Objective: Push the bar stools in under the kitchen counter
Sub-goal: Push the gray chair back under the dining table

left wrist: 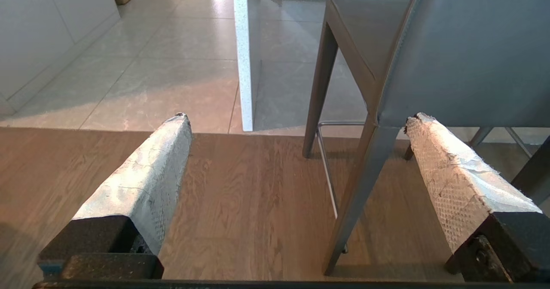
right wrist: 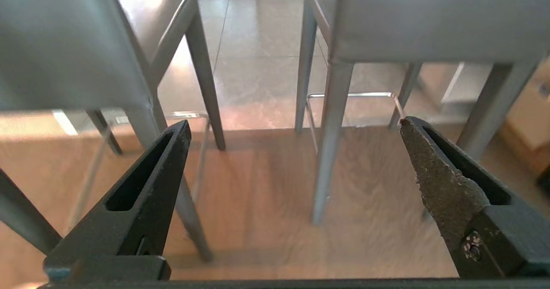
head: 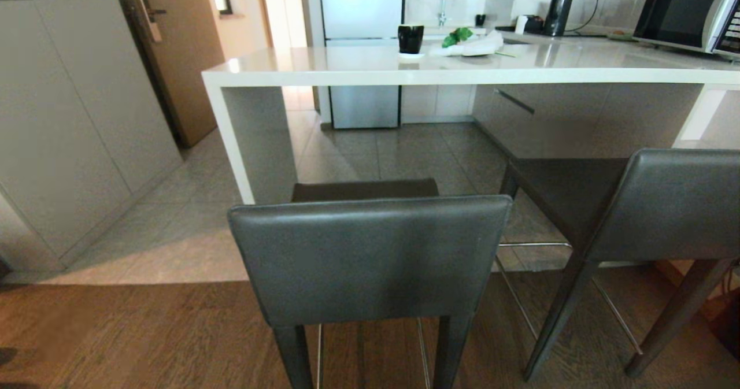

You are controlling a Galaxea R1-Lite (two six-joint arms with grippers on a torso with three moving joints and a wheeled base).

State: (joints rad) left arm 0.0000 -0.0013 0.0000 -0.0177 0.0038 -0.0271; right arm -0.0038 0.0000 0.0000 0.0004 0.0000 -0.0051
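Leather bar stools [head: 370, 256], backrests facing camera

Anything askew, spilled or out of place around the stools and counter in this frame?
Both bar stools stand pulled out from the kitchen counter rather than tucked under it. The left stool faces it squarely; so does the right stool. Nothing looks spilled or damaged.
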